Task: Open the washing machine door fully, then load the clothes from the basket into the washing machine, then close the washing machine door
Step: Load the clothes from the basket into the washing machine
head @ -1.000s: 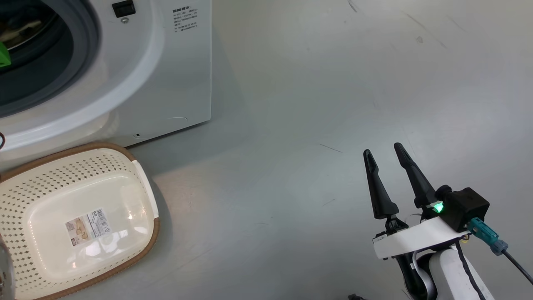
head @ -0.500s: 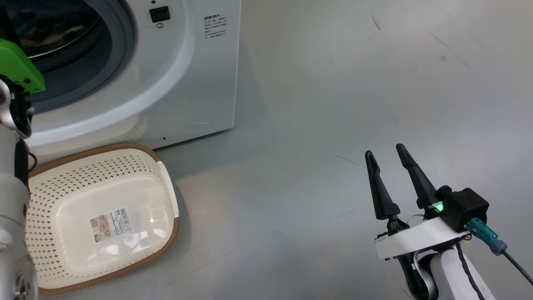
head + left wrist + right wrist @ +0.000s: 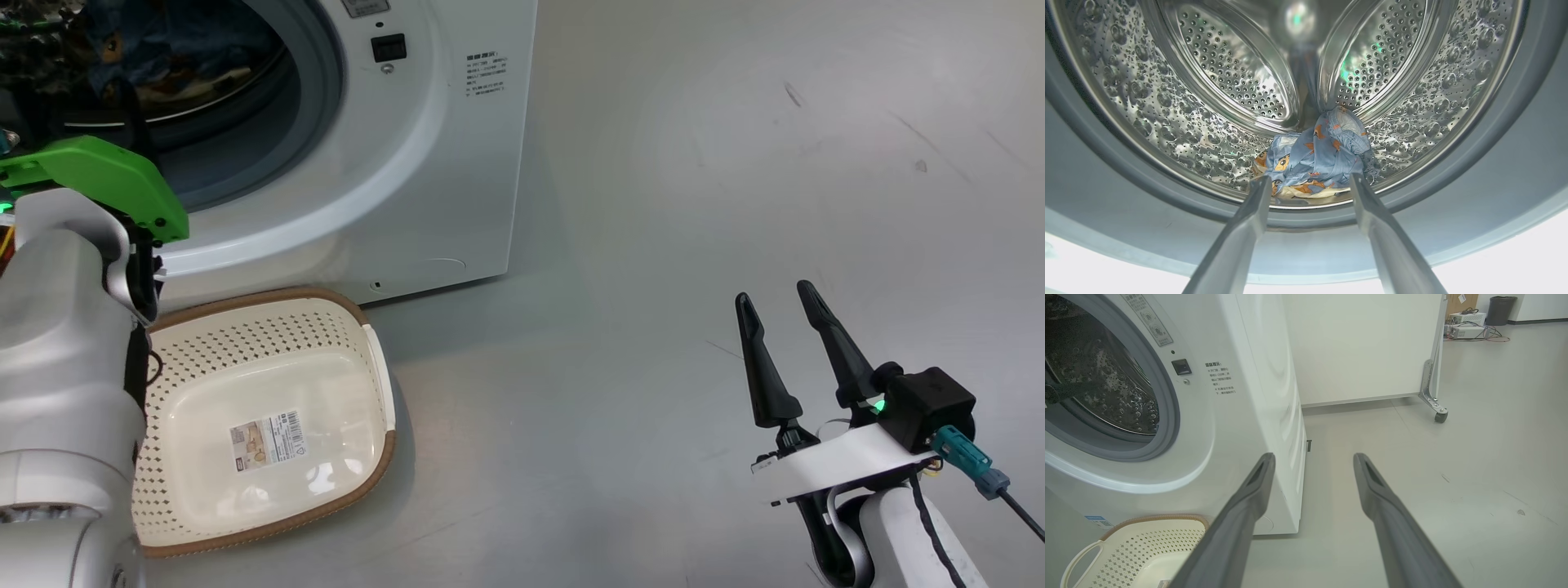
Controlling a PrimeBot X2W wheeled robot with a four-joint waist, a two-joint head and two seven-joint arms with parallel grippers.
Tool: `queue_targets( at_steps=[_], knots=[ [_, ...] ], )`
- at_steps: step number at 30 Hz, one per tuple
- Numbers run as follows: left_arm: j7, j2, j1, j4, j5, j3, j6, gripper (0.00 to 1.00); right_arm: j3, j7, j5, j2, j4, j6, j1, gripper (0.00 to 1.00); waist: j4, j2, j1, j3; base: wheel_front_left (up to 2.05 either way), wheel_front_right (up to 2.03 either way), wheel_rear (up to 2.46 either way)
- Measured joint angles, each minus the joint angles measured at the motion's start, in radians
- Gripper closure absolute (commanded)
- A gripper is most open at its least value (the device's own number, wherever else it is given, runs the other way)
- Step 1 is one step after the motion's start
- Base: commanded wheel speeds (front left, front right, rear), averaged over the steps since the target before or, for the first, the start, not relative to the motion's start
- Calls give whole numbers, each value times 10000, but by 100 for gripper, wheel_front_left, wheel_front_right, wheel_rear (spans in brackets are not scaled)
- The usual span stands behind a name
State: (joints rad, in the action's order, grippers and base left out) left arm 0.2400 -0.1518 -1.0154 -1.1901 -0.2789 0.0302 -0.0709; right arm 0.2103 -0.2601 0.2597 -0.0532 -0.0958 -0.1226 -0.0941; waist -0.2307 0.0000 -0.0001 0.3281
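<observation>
The white washing machine (image 3: 457, 163) stands with its mouth uncovered; the washing machine door is out of view. Light blue clothes (image 3: 1323, 151) printed with orange figures, with a cream piece under them, lie at the bottom of the steel drum (image 3: 1167, 102). My left gripper (image 3: 1309, 179) is open at the grey gasket (image 3: 1106, 196), fingers apart and holding nothing, just short of the clothes. My pale left forearm (image 3: 65, 367) rises beside the basket (image 3: 359, 327), which holds nothing but a label sticker. My right gripper (image 3: 773, 292) hangs open over bare floor, far right of the machine.
Grey floor (image 3: 735, 163) spreads to the right of the machine. A white partition on a castor (image 3: 1435, 412) stands behind it, with equipment and a dark bin (image 3: 1498, 310) far off. The basket (image 3: 1139, 543) sits right against the machine's front.
The head camera has swung left, so machine and basket shifted right in the picture. My left forearm and its green wrist part came into view at the drum's mouth. Both grippers stayed open.
</observation>
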Motion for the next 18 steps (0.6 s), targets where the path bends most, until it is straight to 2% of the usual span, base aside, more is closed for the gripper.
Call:
queue_targets(
  at_steps=[12,18],
  knots=[
    [92,963,1135,311,-301,31,-357,0,-182,0,-117,-309,-42,2,11,0,750,0,1,-643,0,0,0],
    [121,991,1841,704,-299,98,-430,0,-205,0,-146,-422,-54,0,14,0,1117,0,0,-919,0,0,0]
  ],
)
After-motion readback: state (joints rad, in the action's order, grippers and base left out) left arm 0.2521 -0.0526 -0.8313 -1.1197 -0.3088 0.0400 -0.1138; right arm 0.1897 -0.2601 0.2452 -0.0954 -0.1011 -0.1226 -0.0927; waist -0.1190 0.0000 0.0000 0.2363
